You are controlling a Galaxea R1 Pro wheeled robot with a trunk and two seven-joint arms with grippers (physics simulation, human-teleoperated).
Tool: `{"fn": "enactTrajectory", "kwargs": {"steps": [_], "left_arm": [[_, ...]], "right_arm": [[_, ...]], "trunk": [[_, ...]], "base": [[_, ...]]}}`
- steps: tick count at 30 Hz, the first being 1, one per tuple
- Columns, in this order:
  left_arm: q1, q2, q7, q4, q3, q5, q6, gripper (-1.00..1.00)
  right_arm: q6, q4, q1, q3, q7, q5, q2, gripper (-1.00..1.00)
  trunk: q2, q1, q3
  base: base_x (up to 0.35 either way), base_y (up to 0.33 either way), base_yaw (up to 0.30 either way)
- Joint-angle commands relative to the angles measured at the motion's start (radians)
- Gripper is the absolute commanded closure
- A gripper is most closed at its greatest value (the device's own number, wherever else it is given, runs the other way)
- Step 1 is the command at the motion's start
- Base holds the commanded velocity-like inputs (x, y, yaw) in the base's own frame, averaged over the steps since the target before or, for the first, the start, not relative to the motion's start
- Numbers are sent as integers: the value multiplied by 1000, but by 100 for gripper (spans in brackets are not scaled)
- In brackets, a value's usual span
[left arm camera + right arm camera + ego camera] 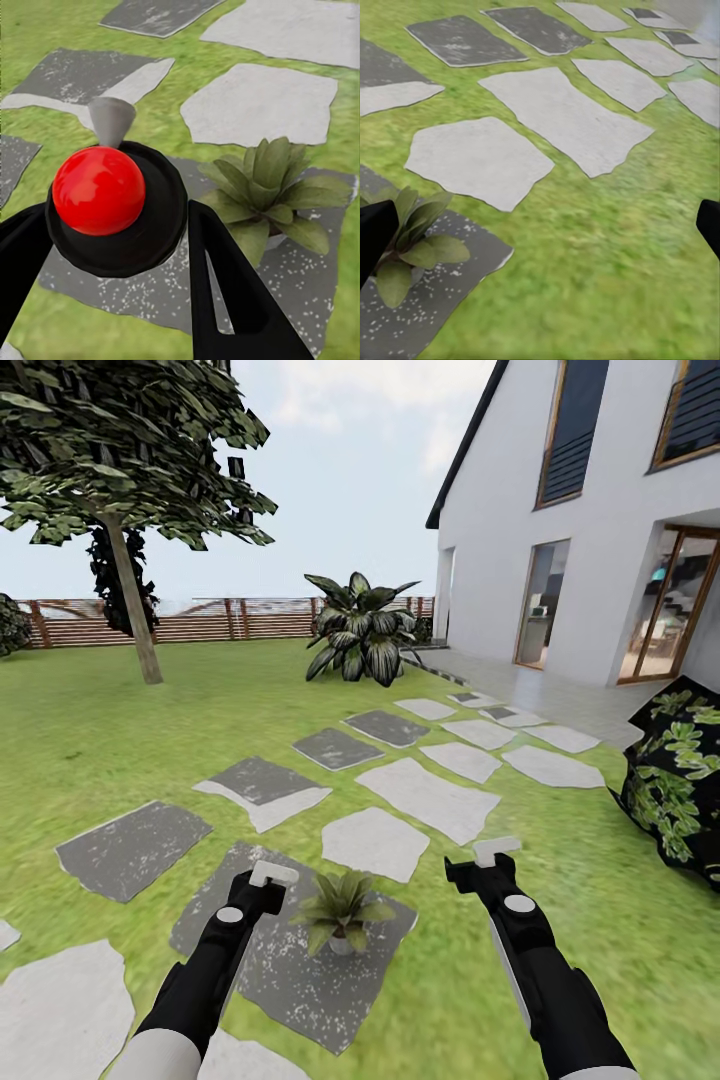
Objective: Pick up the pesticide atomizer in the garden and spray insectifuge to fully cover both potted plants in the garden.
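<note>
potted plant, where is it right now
In the head view the potted plant stands low at centre on a speckled dark stepping stone, between the left pincer and the right pincer.

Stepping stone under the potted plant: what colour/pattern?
Dark grey, speckled with tiny whitish dots. The stepping stone under the potted plant shows best in the left wrist view.

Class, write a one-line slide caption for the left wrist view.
Left gripper holding a black sprayer with a red ball, grey nozzle aimed beside a small potted plant on a speckled dark stepping stone.
</note>
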Motion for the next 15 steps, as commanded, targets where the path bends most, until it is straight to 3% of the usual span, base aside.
{"fn": "enactTrajectory", "kwargs": {"steps": [1,15], "left_arm": [[0,-1,-9,-2,5,-10,3,100],[0,-1,-8,-2,5,-10,3,100]], "right_arm": [[6,-2,-1,-1,3,9,0,-100],[6,-2,-1,-1,3,9,2,-100]], "trunk": [[7,-4,2],[105,-58,46]], "base": [[0,0,0],[0,0,0]]}}
